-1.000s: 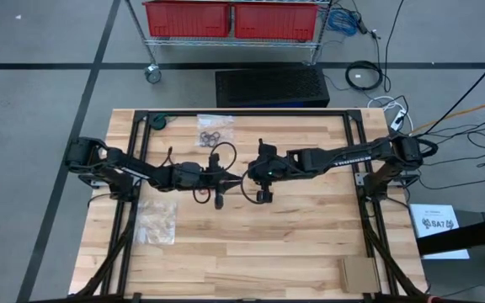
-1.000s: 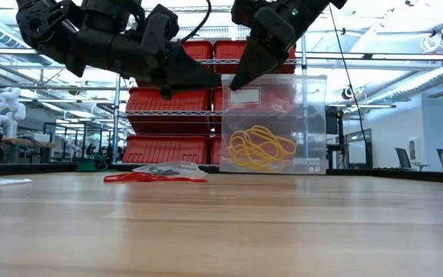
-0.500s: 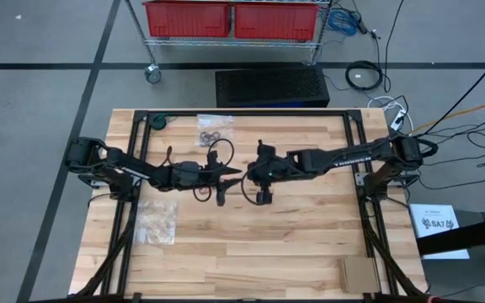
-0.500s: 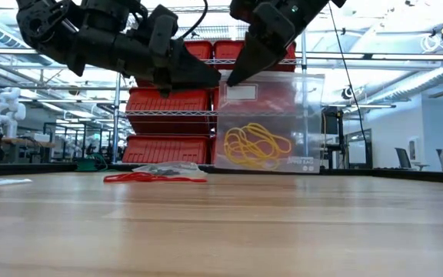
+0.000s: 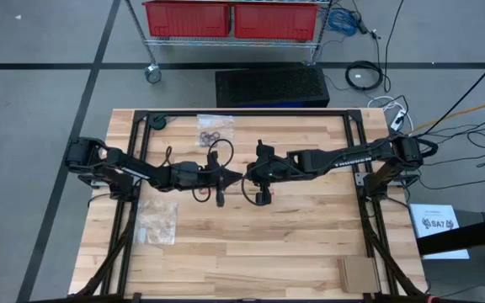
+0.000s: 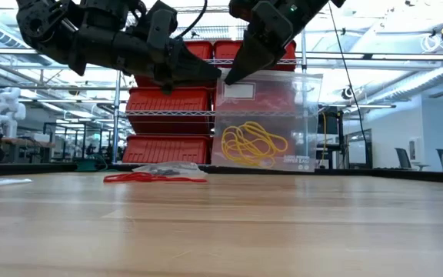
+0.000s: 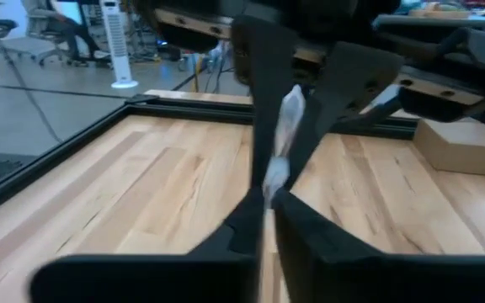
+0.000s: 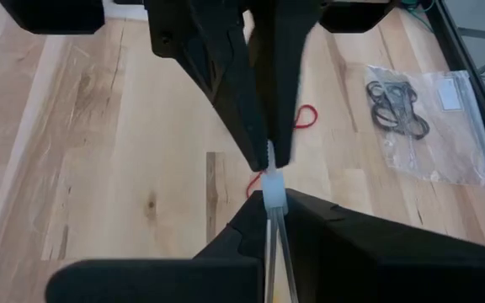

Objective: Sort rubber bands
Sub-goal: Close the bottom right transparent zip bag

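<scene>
Above the middle of the surface (image 5: 293, 244), the left hand (image 6: 214, 75) and the right hand (image 6: 229, 77) meet tip to tip, each pinched on the top edge of a clear plastic bag (image 6: 266, 119) that hangs below them. Yellowish tan rubber bands (image 6: 254, 144) sit inside it. Red rubber bands (image 6: 154, 178) lie loose on the wood below the left hand. Black rubber bands (image 8: 398, 105) rest in another bag (image 8: 445, 139) near the far edge.

The white sheet (image 5: 438, 225) on the floor right of the bench has big dark letters that look like "SA7". The right arm (image 5: 343, 155) has light letters along it, too small to read. The clear bag (image 6: 264, 119) has a white label and small print, also too small to read.
</scene>
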{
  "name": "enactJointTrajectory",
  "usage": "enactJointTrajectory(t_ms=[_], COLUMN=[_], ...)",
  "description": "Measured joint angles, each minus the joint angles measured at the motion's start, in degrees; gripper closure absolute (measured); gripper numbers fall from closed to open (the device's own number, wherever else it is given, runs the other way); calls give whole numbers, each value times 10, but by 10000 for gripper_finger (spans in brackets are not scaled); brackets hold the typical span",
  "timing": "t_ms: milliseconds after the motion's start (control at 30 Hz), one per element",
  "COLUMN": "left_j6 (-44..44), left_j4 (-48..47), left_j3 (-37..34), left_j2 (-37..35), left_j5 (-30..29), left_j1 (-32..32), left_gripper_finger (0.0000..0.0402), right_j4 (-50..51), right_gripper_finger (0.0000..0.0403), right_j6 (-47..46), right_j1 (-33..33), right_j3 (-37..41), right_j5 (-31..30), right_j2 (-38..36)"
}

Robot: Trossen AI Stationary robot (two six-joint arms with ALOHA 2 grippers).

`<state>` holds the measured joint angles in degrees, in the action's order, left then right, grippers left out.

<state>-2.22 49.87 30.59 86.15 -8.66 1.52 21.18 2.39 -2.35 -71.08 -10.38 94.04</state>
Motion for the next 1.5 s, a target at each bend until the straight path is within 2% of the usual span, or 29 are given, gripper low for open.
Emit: enactJointTrajectory(t_ms=[67,567,700,933,1033,1500], left_j6=[0,24,27,27,27,27], left_j4=[2,2,-1,-18,-16,-14], left_j3=[0,4,7,6,6,5], left_j2=[0,0,0,-1,-1,0], left_j5=[16,23,21,13,13,7], left_j1=[0,0,0,0,0,0], left_gripper_finger=[394,400,400,401,401,401], right_j4=[1,-7,-7,50,74,104], right_gripper_finger=[394,390,363,294,280,298], right_j6=[0,0,0,0,-2,-19], right_j1=[0,0,0,0,0,0], right_j3=[0,0,-8,-60,-71,-72], right_j5=[1,-1,-3,-4,-1,4], right_j2=[0,0,1,1,0,6])
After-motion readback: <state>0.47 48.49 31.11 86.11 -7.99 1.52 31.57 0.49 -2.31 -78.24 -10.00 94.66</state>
